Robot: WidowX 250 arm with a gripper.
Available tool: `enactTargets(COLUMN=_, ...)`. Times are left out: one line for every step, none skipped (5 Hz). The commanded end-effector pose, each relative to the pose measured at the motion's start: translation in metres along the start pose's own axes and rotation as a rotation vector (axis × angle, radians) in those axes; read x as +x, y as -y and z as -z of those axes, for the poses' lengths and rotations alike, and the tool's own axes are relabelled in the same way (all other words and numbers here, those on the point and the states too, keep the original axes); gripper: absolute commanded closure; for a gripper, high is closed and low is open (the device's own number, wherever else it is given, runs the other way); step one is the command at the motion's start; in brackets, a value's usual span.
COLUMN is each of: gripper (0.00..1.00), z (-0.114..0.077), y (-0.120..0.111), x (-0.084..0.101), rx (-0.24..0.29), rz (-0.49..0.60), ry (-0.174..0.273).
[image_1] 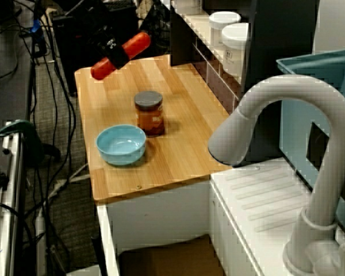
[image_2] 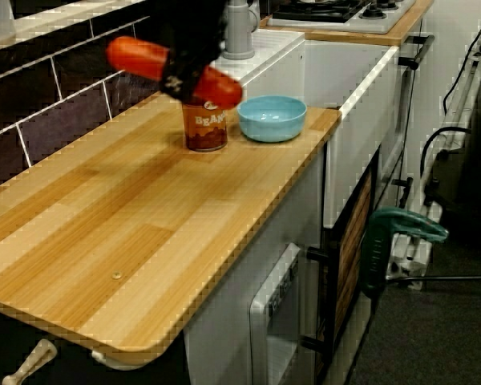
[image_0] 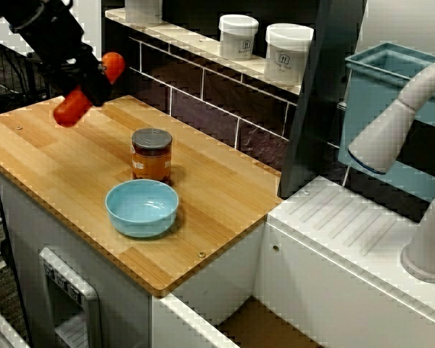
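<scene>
Claw (image_0: pixel 93 81) was clamped across the middle of a red sausage (image_0: pixel 70 108), both ends sticking out past the fingers. It hung tilted in the air over the far-left part of the counter (image_0: pixel 51 159), touching nothing. In the high view that put it at approx. 10 o'clock from the jar (image_0: pixel 151 154) and well apart from it. The low view along the counter showed the sausage (image_2: pixel 136 58) in front of the jar, w/ a clear gap below it.

Judged progress: pick-up looked done, since the grip was firm and the sausage was off the wood. Set-down not done; it rested on nothing.

Bowl (image_0: pixel 142 207) sat at 6 o'clock of the jar, just beside it, w/ nothing inside. Jar was upright, lid on. Two white tubs (image_0: pixel 238 36) stood on the shelf at approx. 1 o'clock, untouched. Tap (image_0: pixel 391 130) was off at 3 o'clock.
</scene>
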State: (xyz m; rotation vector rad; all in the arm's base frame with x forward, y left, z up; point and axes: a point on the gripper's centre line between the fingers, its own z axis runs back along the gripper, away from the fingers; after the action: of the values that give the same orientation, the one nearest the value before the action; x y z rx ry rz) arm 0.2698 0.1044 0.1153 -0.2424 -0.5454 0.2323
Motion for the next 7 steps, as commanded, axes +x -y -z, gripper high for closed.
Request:
enactTargets(gripper=1.00, z=-0.014, y=-0.062, x=0.028, rx=0.051, rz=0.035, ry=0.018)
enactTargets(gripper=1.00, z=-0.010, y=-0.080, x=0.025, rx=0.058, rz=0.075, ry=-0.027)
enactTargets(gripper=1.00, z=0.000, y=-0.093, x=0.022, rx=0.084, rz=0.120, ry=-0.052)
enactTargets(gripper=1.00, z=0.012, y=-0.099, x=0.022, rx=0.100, rz=0.140, ry=-0.077)
enactTargets(gripper=1.00, z=0.028, y=-0.097, x=0.023, rx=0.115, rz=0.171, ry=-0.100)
enactTargets(gripper=1.00, z=0.037, y=-0.091, x=0.030, rx=0.130, rz=0.172, ry=-0.112)
enactTargets(gripper=0.00, z=0.042, y=-0.086, x=0.033, rx=0.127, rz=0.171, ry=-0.126)
